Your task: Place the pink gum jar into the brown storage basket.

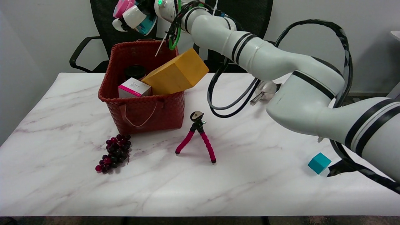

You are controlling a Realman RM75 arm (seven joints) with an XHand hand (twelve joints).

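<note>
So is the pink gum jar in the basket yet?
Not yet. The right hand holds the pink gum jar in the air, above the brown storage basket.

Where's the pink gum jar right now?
In the head view, upper left: the pink gum jar is held by the right hand in the air above the brown basket.

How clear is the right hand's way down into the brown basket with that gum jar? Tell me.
Probably clear enough: the right hand holds the pink gum jar above the brown basket; the middle rear looks free, though the yellow box fills the right.
</note>
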